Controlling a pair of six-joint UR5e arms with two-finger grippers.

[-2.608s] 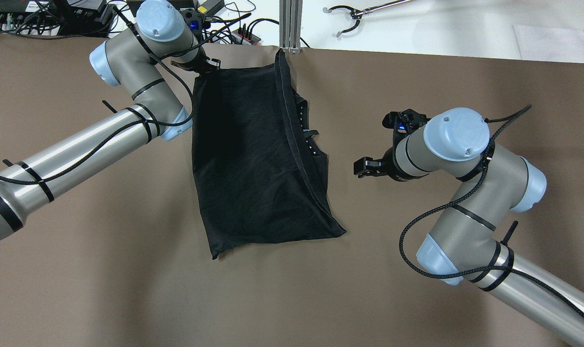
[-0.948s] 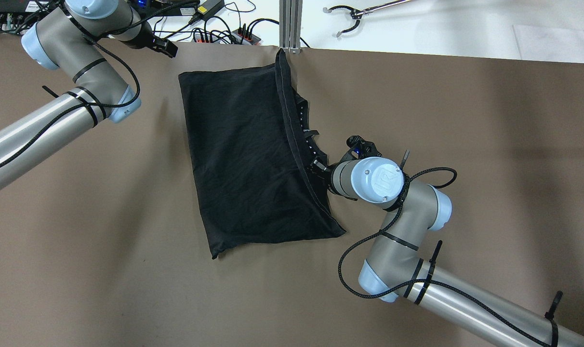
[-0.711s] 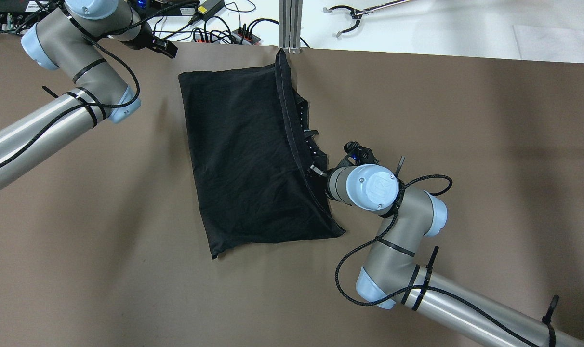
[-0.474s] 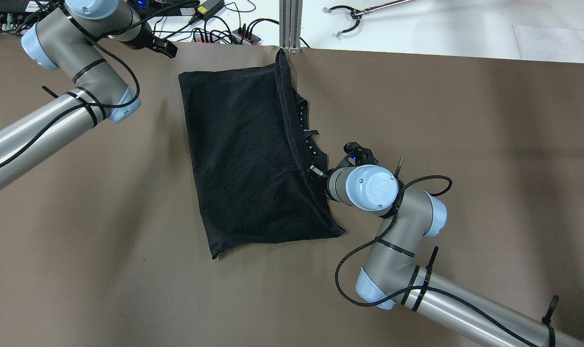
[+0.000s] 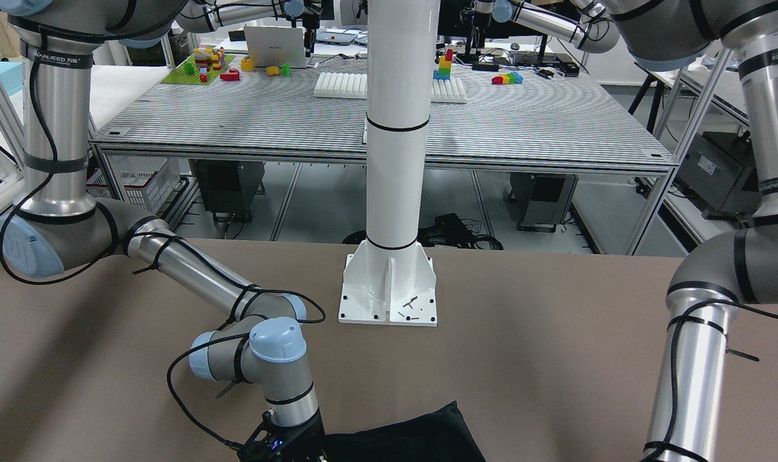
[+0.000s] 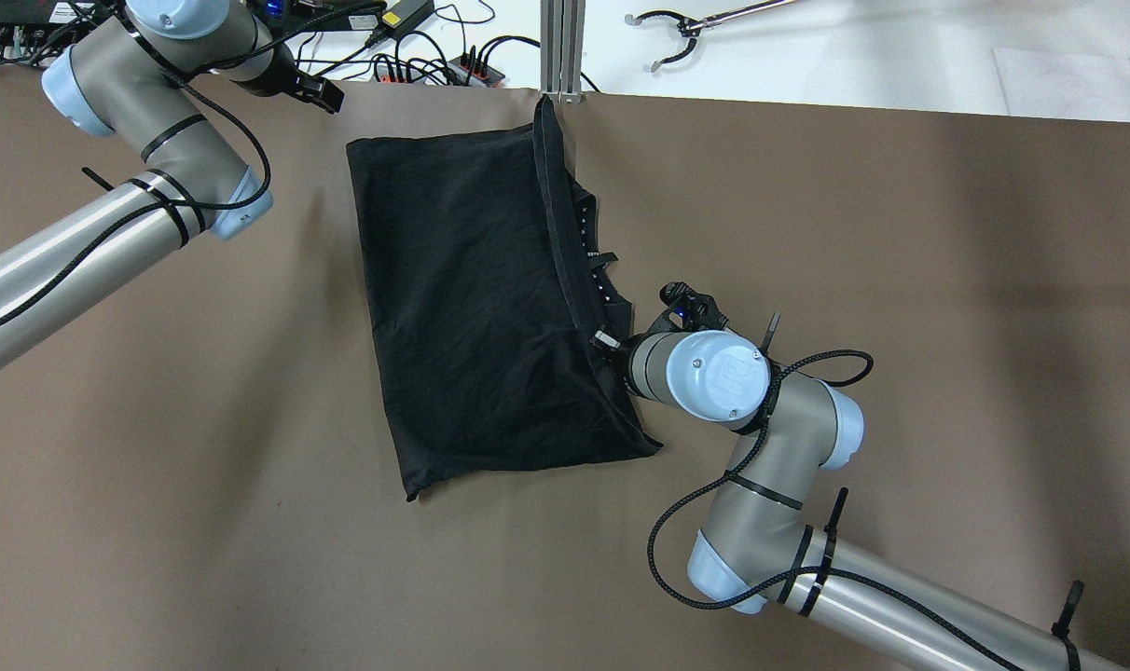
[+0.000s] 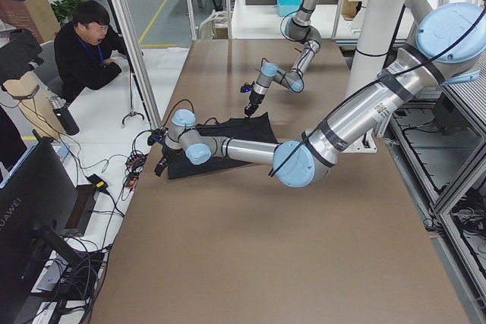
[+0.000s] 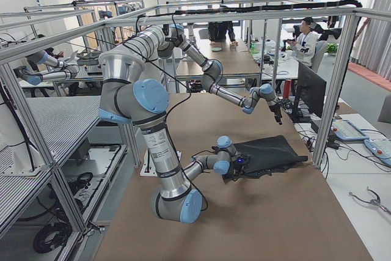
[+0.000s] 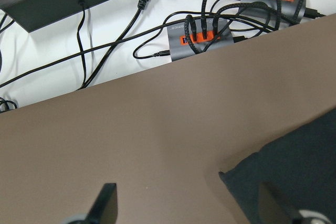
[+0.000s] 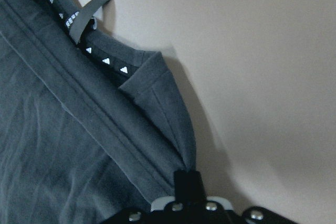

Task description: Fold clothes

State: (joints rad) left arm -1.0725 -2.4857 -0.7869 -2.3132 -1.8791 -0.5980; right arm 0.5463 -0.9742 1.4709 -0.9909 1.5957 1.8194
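Observation:
The black garment (image 6: 481,308) lies folded lengthwise on the brown table, with its collar and white-dotted neck tape (image 10: 113,64) showing along the right edge. My right gripper (image 6: 608,341) is at that right edge, shut on a raised fold of the fabric (image 10: 178,129) below the collar. It also shows in the right wrist view (image 10: 188,179). My left gripper (image 6: 327,97) is open and empty near the table's far edge, up and left of the garment's far-left corner (image 9: 283,171). Its fingers (image 9: 107,203) stand wide apart.
An aluminium post (image 6: 562,51) stands at the far edge, right by the garment's top fold. Cables and power strips (image 9: 202,35) lie beyond the table edge near my left gripper. The white column base (image 5: 389,295) sits on the robot's side. An operator (image 7: 87,43) sits beyond the far edge.
My left gripper has let go of the garment's far-left corner and drawn back left. My right gripper has come in to the right edge, shut on it and shifted slightly nearer.

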